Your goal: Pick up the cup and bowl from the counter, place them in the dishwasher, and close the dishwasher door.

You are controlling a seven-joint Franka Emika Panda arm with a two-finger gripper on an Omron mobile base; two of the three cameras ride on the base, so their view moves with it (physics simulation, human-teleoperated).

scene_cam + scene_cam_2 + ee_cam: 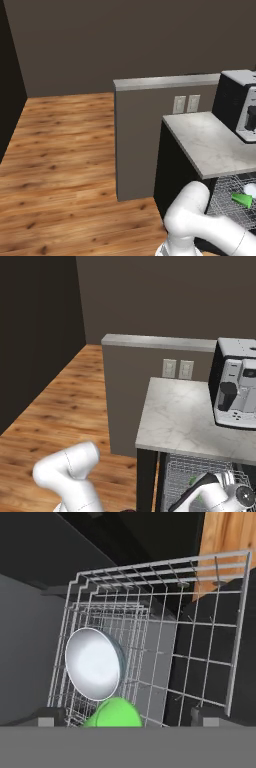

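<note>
The dishwasher's silver wire rack (200, 627) stands pulled out under the counter (210, 142). In it the white bowl (92, 662) lies on its side, hollow toward the hand camera. The green cup (114, 713) lies right beside the bowl, also in the rack. From the left base view the cup (242, 200) and bowl (250, 189) show through the rack wires (225, 195). My gripper (126, 718) hangs open well above the cup, holding nothing. Whether the dark surface under the rack is the dishwasher door I cannot tell.
A black-and-silver coffee machine (236, 383) stands on the counter (180, 421) at the right. A grey partition wall with two sockets (150, 135) rises behind the counter. Wooden floor (60, 165) lies to the left. My white arm (70, 471) bends down toward the rack (182, 476).
</note>
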